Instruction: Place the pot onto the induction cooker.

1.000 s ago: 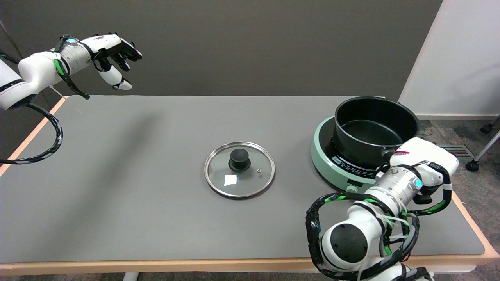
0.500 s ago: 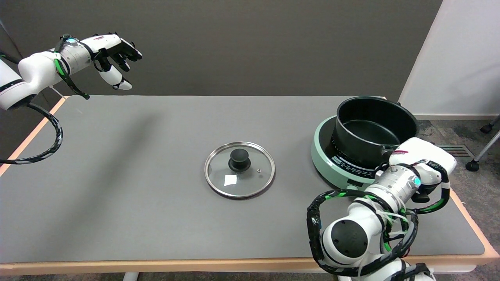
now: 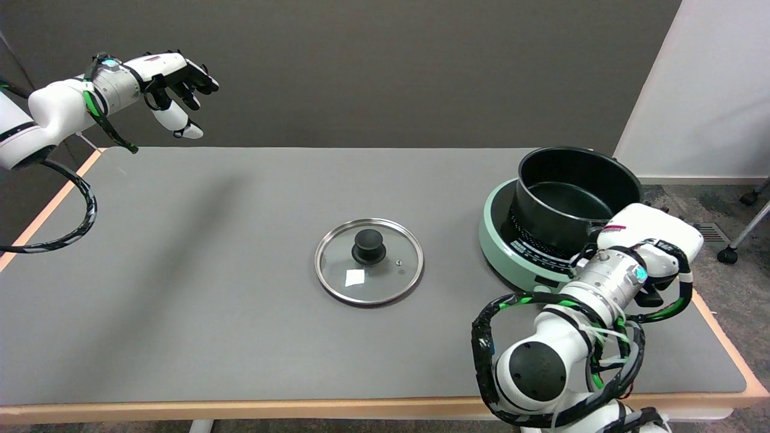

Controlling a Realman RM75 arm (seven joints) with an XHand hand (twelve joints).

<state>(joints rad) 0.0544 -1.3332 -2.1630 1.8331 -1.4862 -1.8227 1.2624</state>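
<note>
We see black round metal pot [image 3: 571,201] over mint-green round induction cooker [image 3: 502,237], seemingly upright; seated or lifted, cannot tell. Right hand [image 3: 652,237] at near-side handle, fingers hidden; grip cannot tell. We judge pot rigid, fairly heavy, smooth-walled; side handle best hold, one-sided hold invites tipping

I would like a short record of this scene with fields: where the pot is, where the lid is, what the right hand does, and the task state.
pot: black pot, empty and upright, over the green induction cooker; whether its base fully rests on it cannot be told
lid: glass lid lies flat on the grey table, left of the cooker, apart from it
right hand: right hand is at the pot's near right side, where its handle would be; the fingers are hidden, so the grip cannot be confirmed
task state: pot is at the cooker, hand not withdrawn
</note>
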